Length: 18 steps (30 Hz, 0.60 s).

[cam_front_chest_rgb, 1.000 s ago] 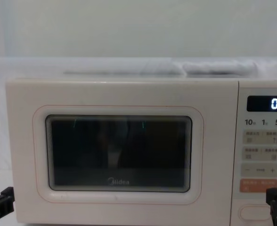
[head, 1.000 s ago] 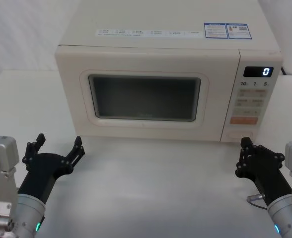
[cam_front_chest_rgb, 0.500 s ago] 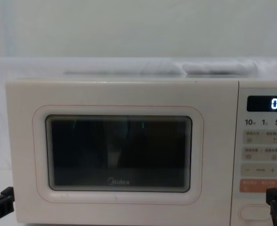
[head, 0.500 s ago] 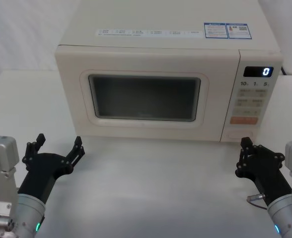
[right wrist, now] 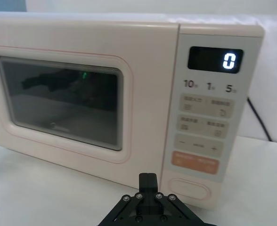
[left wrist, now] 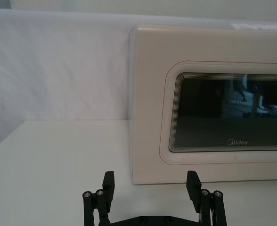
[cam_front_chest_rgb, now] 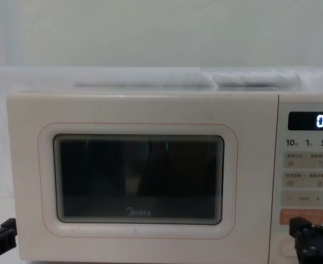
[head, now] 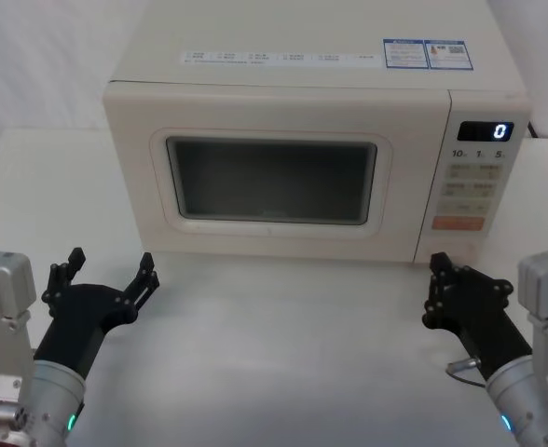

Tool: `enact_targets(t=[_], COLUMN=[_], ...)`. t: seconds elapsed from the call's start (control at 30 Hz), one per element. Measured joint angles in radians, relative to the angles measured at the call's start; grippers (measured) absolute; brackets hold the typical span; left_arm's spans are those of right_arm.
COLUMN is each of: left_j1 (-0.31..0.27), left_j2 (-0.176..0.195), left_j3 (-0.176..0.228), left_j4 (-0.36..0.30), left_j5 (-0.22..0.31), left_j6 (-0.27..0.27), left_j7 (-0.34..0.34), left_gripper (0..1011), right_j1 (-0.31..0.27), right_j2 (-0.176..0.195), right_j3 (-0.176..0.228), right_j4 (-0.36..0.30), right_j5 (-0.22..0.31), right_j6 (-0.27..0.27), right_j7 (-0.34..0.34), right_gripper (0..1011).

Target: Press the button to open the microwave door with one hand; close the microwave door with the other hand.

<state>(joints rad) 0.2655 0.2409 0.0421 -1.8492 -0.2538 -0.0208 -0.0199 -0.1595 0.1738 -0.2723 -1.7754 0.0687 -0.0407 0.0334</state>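
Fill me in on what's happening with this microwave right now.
The right pincer, fingers closed together, has moved in toward the large cream oval button at the bottom of the control panel, but has not touched it. The microwave door is shut and the display reads 0. The left pincer waits open on the table's left side, short of the door.

Microwave door [head: 272, 182]: wide, cream, dark rounded-rectangle window with thin pink outline and grey "Midea" logo under the glass; shut flush with the oven front, upright, left of the control panel. Button [right wrist: 189, 189]: large cream pill-shaped oval, unmarked, lowest on the panel beneath the orange key; partly hidden in the chest view, nothing touching it in the right wrist view.
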Motion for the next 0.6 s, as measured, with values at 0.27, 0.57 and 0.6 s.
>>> enact_targets(t=[0.27, 0.57, 0.6], left_j1=[0.0, 0.0, 0.0], left_j2=[0.0, 0.0, 0.0], left_j3=[0.0, 0.0, 0.0], left_j4=[0.0, 0.0, 0.0], left_j5=[0.0, 0.0, 0.0], left_j6=[0.0, 0.0, 0.0], left_j7=[0.0, 0.0, 0.0], left_gripper=[1001, 1001, 1001], right_j1=[0.002, 0.02, 0.022], right_j2=[-0.025, -0.043, -0.044], right_j3=[0.01, 0.028, 0.03], right_j4=[-0.007, 0.039, 0.043], right_j5=[0.03, 0.071, 0.074], right_j6=[0.048, 0.082, 0.082], right_j7=[0.051, 0.11, 0.113], right_gripper=[0, 0, 0])
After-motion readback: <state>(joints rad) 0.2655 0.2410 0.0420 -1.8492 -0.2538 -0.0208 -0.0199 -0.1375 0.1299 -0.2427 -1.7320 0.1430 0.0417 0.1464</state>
